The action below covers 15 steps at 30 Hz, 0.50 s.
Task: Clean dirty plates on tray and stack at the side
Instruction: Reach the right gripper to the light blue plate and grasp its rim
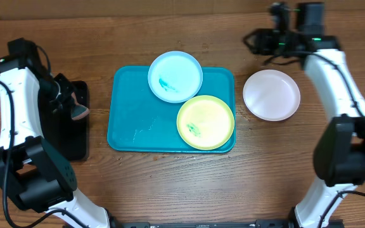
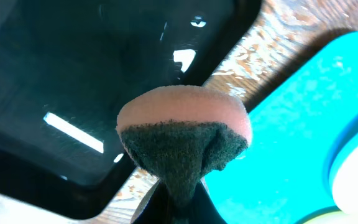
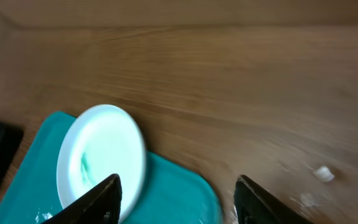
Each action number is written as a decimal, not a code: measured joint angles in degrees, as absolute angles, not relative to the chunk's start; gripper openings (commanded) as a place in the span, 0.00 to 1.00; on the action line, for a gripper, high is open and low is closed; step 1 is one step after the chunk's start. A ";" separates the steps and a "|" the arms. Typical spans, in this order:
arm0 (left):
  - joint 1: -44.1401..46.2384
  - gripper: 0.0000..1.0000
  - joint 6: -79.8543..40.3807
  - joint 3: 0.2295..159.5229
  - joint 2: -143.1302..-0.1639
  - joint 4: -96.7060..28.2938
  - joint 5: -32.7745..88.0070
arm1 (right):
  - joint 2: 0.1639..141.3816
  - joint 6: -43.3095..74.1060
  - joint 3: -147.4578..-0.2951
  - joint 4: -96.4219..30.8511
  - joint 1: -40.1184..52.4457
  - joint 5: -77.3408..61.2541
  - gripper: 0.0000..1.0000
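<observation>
The turquoise tray [image 1: 132,120] lies mid-table. A pale blue plate [image 1: 175,76] with a teal smear rests on its back edge. A yellow-green plate [image 1: 205,121] with a teal smear sits at its front right corner. The white plate [image 1: 271,95] lies on the table right of the tray. My left gripper [image 1: 75,109] is shut on a pink and dark green sponge [image 2: 182,137], held over the black tray's edge. My right gripper [image 1: 258,43] is open and empty at the back right; its view shows the pale blue plate [image 3: 101,158] and the tray [image 3: 173,199].
A black rectangular tray [image 1: 68,126] lies left of the turquoise tray, under my left gripper; it also fills the left part of the left wrist view [image 2: 73,74]. Small white crumbs [image 3: 322,173] lie on the wood near my right gripper.
</observation>
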State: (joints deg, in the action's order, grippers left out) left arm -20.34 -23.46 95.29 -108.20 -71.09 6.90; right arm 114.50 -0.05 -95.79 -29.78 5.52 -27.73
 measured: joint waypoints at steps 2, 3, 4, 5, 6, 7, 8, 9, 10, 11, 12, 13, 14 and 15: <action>-18.96 0.04 -23.38 95.29 -108.20 -70.54 6.90 | 116.38 -0.84 -95.96 -26.59 10.09 -24.21 0.60; -18.39 0.04 -23.31 95.29 -108.20 -70.41 6.90 | 117.51 -1.65 -96.01 -25.23 12.16 -22.52 0.60; -17.91 0.04 -23.03 95.29 -108.20 -70.28 6.90 | 118.63 -2.61 -96.01 -24.40 13.87 -20.67 0.60; -17.39 0.04 -22.50 95.24 -108.20 -70.22 6.87 | 119.94 -3.53 -96.01 -23.57 15.62 -18.72 0.60; -16.78 0.04 -22.02 95.24 -108.20 -70.24 6.90 | 121.23 -4.51 -96.01 -22.87 17.15 -16.69 0.60; -16.25 0.04 -21.76 95.22 -108.20 -70.24 6.90 | 122.69 -5.43 -96.01 -22.24 18.63 -14.31 0.60; -15.66 0.04 -21.30 95.22 -108.20 -70.24 6.90 | 124.07 -6.31 -96.01 -21.63 19.86 -12.03 0.60; -15.33 0.04 -20.97 95.22 -108.20 -70.24 6.90 | 124.92 -6.81 -96.01 -21.23 20.56 -10.61 0.60; -15.00 0.04 -20.80 95.22 -108.20 -70.15 6.87 | 125.86 -7.31 -96.01 -20.51 21.26 -9.13 0.59; -14.63 0.04 -20.75 95.22 -108.20 -70.04 6.90 | 126.61 -7.66 -96.01 -20.05 21.76 -8.08 0.59; -14.41 0.04 -20.71 95.22 -108.20 -69.93 6.90 | 127.17 -8.03 -96.01 -19.33 22.06 -7.38 0.59; -14.28 0.05 -20.60 95.22 -108.20 -69.82 6.90 | 127.68 -8.27 -96.01 -18.92 22.24 -6.66 0.58; -14.22 0.04 -20.58 95.22 -108.20 -69.76 6.90 | 128.03 -8.67 -96.01 -18.61 22.35 -6.37 0.57; -14.22 0.04 -20.56 95.22 -108.20 -69.76 6.90 | 128.31 -8.97 -96.01 -18.44 22.39 -5.98 0.57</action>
